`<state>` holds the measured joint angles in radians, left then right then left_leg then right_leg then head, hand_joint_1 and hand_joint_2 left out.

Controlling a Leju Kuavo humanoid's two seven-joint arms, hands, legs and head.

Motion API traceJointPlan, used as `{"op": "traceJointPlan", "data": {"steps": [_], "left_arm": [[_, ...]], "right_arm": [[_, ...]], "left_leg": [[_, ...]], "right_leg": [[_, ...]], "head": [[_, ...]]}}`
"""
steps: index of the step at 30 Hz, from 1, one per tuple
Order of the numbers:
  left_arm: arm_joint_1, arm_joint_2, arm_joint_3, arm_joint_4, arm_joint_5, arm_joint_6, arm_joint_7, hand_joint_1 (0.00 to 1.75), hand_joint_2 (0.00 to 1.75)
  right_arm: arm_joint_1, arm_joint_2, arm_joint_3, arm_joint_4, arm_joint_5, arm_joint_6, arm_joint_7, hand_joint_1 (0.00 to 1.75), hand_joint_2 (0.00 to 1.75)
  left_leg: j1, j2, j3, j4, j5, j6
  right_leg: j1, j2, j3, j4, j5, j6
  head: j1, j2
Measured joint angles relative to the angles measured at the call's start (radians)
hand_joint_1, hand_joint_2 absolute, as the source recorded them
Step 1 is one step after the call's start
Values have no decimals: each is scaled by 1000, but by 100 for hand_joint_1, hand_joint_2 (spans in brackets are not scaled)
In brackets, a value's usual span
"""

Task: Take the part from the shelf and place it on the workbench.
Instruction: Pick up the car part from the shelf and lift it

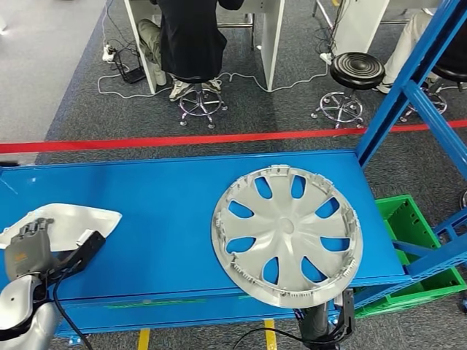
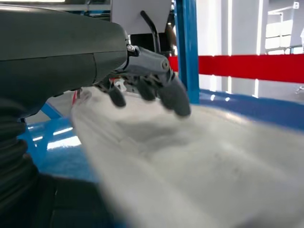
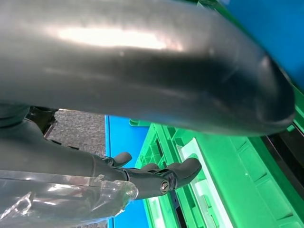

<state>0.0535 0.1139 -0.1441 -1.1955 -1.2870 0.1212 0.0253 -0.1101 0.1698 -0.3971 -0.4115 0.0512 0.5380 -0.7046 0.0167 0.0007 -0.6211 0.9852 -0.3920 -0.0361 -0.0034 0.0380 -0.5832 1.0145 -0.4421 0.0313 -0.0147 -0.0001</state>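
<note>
A silver wheel cover [image 1: 286, 233] lies flat on the blue shelf surface [image 1: 154, 219], its front rim jutting over the near edge. A white flat part [image 1: 82, 219] lies at the far left. My left hand [image 1: 49, 255] sits at that part's near edge, a dark finger reaching to it. From the wrist, the left hand [image 2: 150, 80] hovers just over the white part [image 2: 201, 161] with fingers apart and nothing held. My right hand [image 1: 330, 324] is low, under the wheel cover's front rim. Its fingers [image 3: 157, 175] are stretched out and hold nothing.
A green crate [image 1: 407, 219] sits low at the right, directly beyond the right hand [image 3: 229, 171]. Blue frame beams [image 1: 407, 80] rise at the right. Past a red barrier tape [image 1: 165, 140], a person [image 1: 190, 36] sits at a desk, with a black stool [image 1: 357, 71] nearby.
</note>
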Motion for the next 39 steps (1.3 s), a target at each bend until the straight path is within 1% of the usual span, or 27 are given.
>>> {"op": "traceJointPlan", "data": {"steps": [5, 15, 19, 23, 31, 36, 38, 39], "left_arm": [[-8, -8, 4, 27, -3, 7, -17, 175, 175], [-25, -19, 6, 31, 0, 25, -52, 175, 175], [-23, -23, 6, 25, 21, 45, -91, 175, 175], [-5, -31, 1, -15, 40, 70, -139, 175, 175], [22, -42, -19, -88, 34, 84, -152, 175, 175], [50, -49, -48, -155, 131, 83, -209, 175, 175], [63, -51, -71, -190, 159, 70, -213, 175, 175], [68, -51, -84, -207, 164, 66, -211, 175, 175]], "right_arm": [[-2, 1, 0, 0, 1, -13, 0, 0, 0], [-5, 2, 0, 1, -1, -27, 0, 0, 0], [-5, 2, 0, 1, -4, -30, 0, 0, 0], [-6, 2, 0, 1, -8, -33, 0, 0, 0], [-6, 2, 0, 1, -15, -36, 0, 0, 0], [-6, 2, 0, 1, -19, -35, -1, 0, 0], [-6, 2, 0, 1, -20, -35, -1, 0, 0], [-6, 3, 0, 1, -21, -35, -1, 0, 0]], "left_leg": [[0, 0, -1, 0, 2, -1], [0, 0, -2, 0, 3, -1], [0, 0, -2, 0, 3, -1], [0, 0, -2, 0, 4, -1], [0, 0, -6, 0, 5, 0], [0, 0, -8, 0, 5, 1], [-2, 0, -8, 1, 6, 9], [-2, 0, -7, -4, 10, 15]], "right_leg": [[0, 0, -2, 0, 1, 0], [0, 0, -2, 1, 2, 0], [0, 0, -3, 1, 2, 0], [0, 0, -4, 1, 3, 0], [0, 0, -7, 1, 4, 0], [0, 0, -8, 1, 4, 0], [-4, 0, -6, -6, 11, 7], [-5, 1, -5, -11, 15, 12]], "head": [[0, 0], [0, 0], [0, 0], [0, 0], [0, 0], [0, 0], [0, 0], [-1, 0]]}}
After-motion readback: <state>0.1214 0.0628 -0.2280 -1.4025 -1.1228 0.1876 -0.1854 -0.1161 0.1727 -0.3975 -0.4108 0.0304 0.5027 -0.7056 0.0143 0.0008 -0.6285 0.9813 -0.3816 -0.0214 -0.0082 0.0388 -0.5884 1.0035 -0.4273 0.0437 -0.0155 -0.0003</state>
